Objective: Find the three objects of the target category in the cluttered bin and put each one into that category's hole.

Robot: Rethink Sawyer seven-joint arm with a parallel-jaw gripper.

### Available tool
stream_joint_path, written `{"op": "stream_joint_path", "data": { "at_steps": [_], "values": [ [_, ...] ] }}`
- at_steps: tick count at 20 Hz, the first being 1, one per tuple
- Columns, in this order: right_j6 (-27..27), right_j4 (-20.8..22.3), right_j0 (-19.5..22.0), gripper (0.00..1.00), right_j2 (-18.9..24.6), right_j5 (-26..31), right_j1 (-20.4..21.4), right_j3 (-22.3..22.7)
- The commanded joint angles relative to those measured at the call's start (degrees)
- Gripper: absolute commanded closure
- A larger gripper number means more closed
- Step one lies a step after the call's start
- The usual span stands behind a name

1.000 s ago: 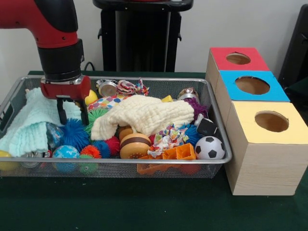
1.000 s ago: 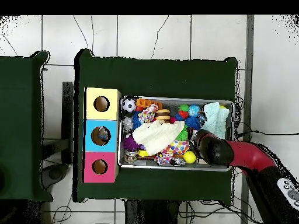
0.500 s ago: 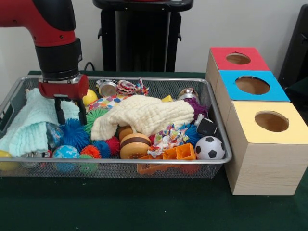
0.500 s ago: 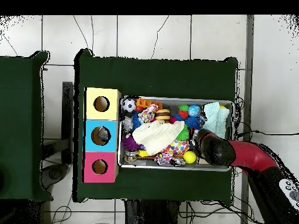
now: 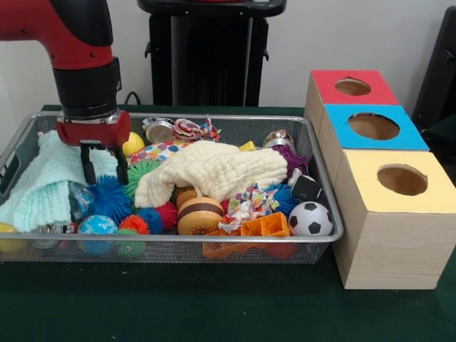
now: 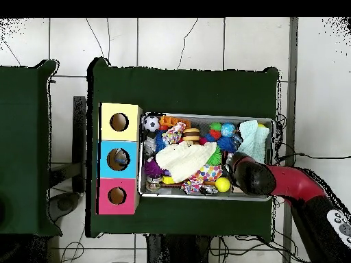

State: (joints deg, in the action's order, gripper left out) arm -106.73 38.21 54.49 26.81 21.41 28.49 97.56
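I have the gripper (image 5: 104,165) hanging over the left end of the bin (image 5: 324,206), its two fingers spread and empty, their tips just above where the mint cloth (image 5: 43,182) meets a blue spiky ball (image 5: 112,198). I can't name the target category from here, so my guess is that it's the spiky balls clustered below: the blue one, a green one (image 5: 142,172), a red one (image 5: 167,214) and smaller ones by the front wall. If so, the nearest candidate sits directly under the fingers, right beside the cloth's edge.

The cream cloth (image 5: 214,169) drapes across the middle and hides whatever lies under it, which is why the search has to go by what pokes out at the sides. The burger toy (image 5: 199,215), orange block (image 5: 265,226) and soccer ball (image 5: 311,219) crowd the front right.

Room is tight. The left wall and the mint cloth hem the gripper in on one side, a yellow ball (image 5: 134,144) sits just behind it, and a straight descent risks pinching cloth along with the ball (I'd rather come down a touch toward the green one).

The boxes stand just outside the bin's right end, red (image 5: 353,87), blue (image 5: 373,126) and yellow (image 5: 402,179) holes all facing up, so any carry must cross the whole bin. Overhead, something already lies inside the blue hole.
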Motion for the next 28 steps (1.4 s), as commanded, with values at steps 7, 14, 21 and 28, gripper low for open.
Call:
{"op": "stream_joint_path", "data": {
  "at_steps": [7,14,21,28],
  "values": [
    [21.3,0.11,5.44,0.0,7.48,17.04,5.62,-1.36],
    [23.64,1.07,8.64,0.0,10.97,20.99,5.51,-2.23],
    [23.23,3.1,9.1,0.0,11.58,20.29,3.74,-3.29],
    [22.29,3.86,8.6,0.0,11.21,18.99,3.07,-3.41]
  ]
}}
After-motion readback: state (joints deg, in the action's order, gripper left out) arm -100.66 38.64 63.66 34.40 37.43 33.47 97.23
